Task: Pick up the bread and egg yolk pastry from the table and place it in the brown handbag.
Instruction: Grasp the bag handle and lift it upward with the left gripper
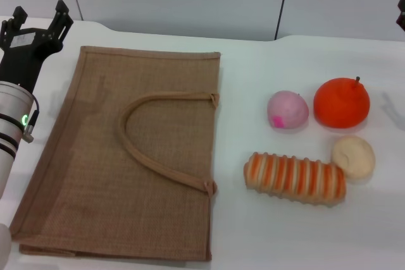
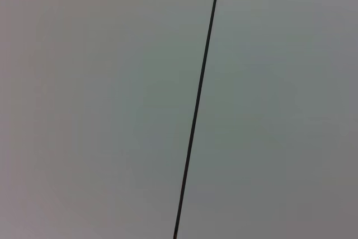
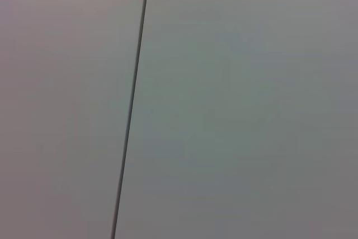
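On the white counter (image 1: 266,245) the large flat brown handbag of woven burlap (image 1: 95,175) lay on its side at the robot's left, its tan looped strap handle (image 1: 155,140) resting across the top panel. Well apart from it, to the right, the long log-shaped bread with orange and cream ridged stripes (image 1: 295,177) lay flat, and the small round pale cream-yellow egg yolk pastry (image 1: 354,155) sat just beside the bread's right end, so close that the two looked to touch. Behind them stood a pink ball with a magenta spot (image 1: 288,110) and a larger orange fruit with a short stem (image 1: 342,102), near each other. The left hand (image 1: 37,20) hovered at the counter's far left edge beside the bag, its black fingers spread apart and holding nothing. Only a dark sliver of the right hand (image 1: 401,12) showed at the right edge, and I cannot tell how its fingers stood. Both wrist views showed only a plain grey wall crossed by a thin dark seam.
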Robot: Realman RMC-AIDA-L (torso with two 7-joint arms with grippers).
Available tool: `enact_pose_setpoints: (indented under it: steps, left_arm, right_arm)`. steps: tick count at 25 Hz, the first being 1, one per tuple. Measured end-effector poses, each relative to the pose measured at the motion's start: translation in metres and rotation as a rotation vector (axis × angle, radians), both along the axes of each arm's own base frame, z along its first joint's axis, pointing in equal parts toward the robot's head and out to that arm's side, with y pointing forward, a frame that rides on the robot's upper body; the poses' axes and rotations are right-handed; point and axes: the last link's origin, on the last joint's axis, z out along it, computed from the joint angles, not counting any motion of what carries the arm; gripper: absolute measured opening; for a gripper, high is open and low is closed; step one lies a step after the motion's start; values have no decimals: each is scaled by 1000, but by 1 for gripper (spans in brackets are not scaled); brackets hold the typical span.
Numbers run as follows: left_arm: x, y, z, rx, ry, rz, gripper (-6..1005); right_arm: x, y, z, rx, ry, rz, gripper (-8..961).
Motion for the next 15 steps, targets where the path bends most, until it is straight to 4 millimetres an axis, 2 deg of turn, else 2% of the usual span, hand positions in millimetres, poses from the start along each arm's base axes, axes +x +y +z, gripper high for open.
enact_pose_setpoints:
  steps: [15]
  left_arm:
    - [-2,1,-2,-16,-4,13,888]
  right_arm:
    - [-2,0,-2,-4,7,3,879]
